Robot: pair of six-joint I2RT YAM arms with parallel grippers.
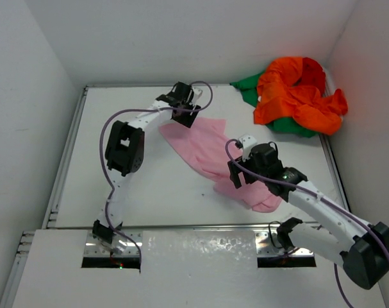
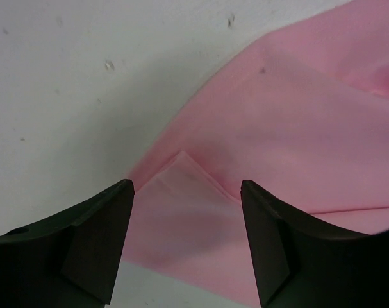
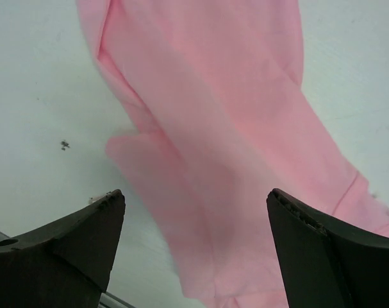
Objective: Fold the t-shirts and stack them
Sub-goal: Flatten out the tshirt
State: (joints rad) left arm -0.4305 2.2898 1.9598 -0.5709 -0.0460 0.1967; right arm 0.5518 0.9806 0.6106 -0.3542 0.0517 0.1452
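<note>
Top external view first, and on the left we see the left arm reaching out across the white table [image 1: 156, 186], its left gripper [image 1: 183, 119] poised at the far left tip of the pink t-shirt [image 1: 204, 144]. In the left wrist view we're looking straight down between the dark fingers: the left gripper [image 2: 186, 192] has its jaws moderately wide apart with nothing between them, and right below the gap sits a small turned-over corner of the pink t-shirt [image 2: 297, 128], with bare table up to the left.

Moving to the middle, the pink t-shirt lies crumpled in a long diagonal band, running from far left down towards near right, flat on the table.

At its near end we find the right gripper [image 1: 238, 174], hanging over the lower left edge of the cloth. In the right wrist view the right gripper [image 3: 195, 199] has its jaws spread wide and holds nothing. The pink t-shirt [image 3: 207, 96] stretches away beneath the gap, with a small flap jutting out on its left side.

Over in the far right corner, well apart from both grippers, we see the orange t-shirt [image 1: 297, 96] heaped loosely on top of the green t-shirt [image 1: 248, 86], which peeks out at the left and underneath.
</note>
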